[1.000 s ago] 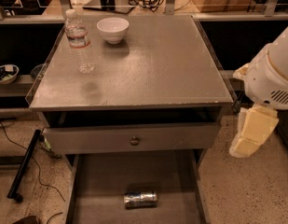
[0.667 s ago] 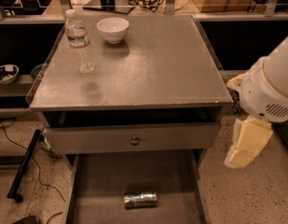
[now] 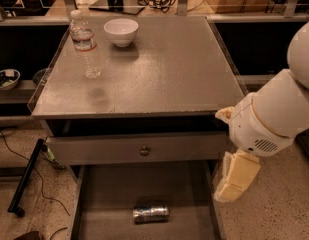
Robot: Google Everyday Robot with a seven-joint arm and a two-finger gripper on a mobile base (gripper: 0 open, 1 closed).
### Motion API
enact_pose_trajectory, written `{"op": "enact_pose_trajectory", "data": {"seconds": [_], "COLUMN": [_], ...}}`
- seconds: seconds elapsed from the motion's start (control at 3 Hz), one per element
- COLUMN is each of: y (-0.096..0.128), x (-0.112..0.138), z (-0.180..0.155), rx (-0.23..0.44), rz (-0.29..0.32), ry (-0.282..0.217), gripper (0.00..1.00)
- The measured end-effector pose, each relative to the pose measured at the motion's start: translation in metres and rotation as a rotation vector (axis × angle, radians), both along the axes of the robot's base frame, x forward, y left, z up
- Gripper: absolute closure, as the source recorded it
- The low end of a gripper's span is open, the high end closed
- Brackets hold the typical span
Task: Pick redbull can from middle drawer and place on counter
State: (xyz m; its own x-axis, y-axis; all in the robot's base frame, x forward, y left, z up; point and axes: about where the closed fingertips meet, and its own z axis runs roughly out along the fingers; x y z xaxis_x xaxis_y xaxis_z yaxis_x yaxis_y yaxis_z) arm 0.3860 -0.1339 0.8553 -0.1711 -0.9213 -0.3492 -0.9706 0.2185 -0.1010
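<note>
Lying on its side on the flat floor of the middle drawer (image 3: 109, 194), the redbull can (image 3: 151, 214) sits near the front of the tray, roughly midway between the thin side walls, with its long axis running left to right. The drawer stands open below a shut drawer front (image 3: 104, 151) that carries a small round knob (image 3: 144, 150).

Above that is the grey surface (image 3: 169, 74). Toward its back left stands an upright clear water bottle (image 3: 84, 44), and near it to the right is a white bowl (image 3: 121, 31); the two do not touch.

The robot's white arm (image 3: 274, 114) comes in from the right, off the front right corner of the surface. Its cream-coloured tool (image 3: 228, 186) hangs downward from the wrist, just at the right wall of the drawer and to the right of the can, apart from it. It seems to hold nothing, though whether it is wide or narrow I cannot tell from here.

On the speckled floor (image 3: 284, 204) at the left lies a dark bar (image 3: 25, 179) with a thin cable beside it, and a small dish (image 3: 5, 79) rests on a low shelf at the far left.
</note>
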Motion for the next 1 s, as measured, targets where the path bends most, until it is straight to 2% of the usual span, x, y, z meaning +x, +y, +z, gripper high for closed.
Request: {"op": "enact_pose_trajectory", "data": {"seconds": [0.33, 1.0], "y": [0.001, 0.015], "x": [-0.001, -0.009], "z": [-0.001, -0.064], "rx": [0.000, 0.011], "rz": [0.003, 0.020], "ry": [0.001, 0.060], "gripper": [0.00, 0.00]}}
